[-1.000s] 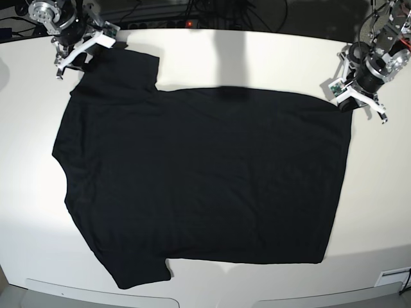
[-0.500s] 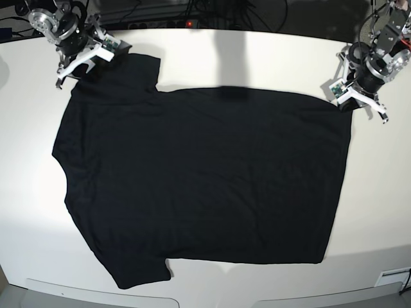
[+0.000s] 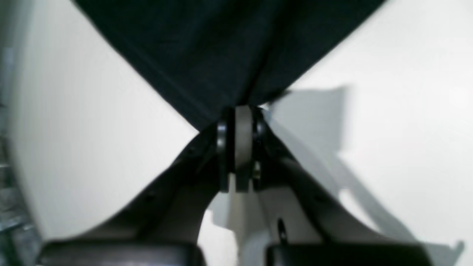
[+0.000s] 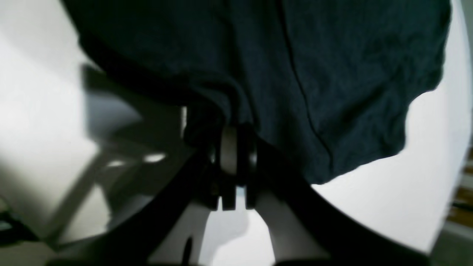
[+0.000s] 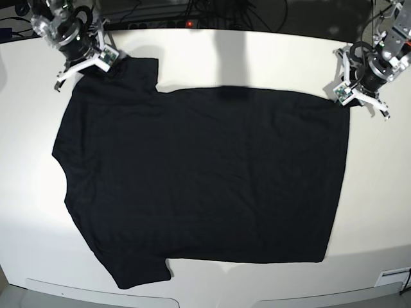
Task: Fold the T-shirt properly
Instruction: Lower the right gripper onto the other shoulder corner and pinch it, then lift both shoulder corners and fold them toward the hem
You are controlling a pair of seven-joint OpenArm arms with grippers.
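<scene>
The black T-shirt [image 5: 205, 179] lies spread flat on the white table [image 5: 270, 58], plain side up, with its sleeves toward the base view's left. My right gripper [image 5: 96, 67] sits at the far sleeve's edge. In the right wrist view it [image 4: 232, 135] is shut, with bunched T-shirt cloth [image 4: 332, 74] pinched at its tips. My left gripper [image 5: 351, 98] is at the far hem corner on the right. The left wrist view shows it [image 3: 240, 112] shut on the pointed corner of the T-shirt [image 3: 229, 44].
Cables and a power strip with a red light [image 5: 189, 24] run behind the table's back edge. White strips [image 5: 103, 294] line the front edge. Bare table surrounds the shirt on all sides.
My right gripper has moved onto the far sleeve and shut on its cloth. My left gripper has shifted slightly back while holding the hem corner.
</scene>
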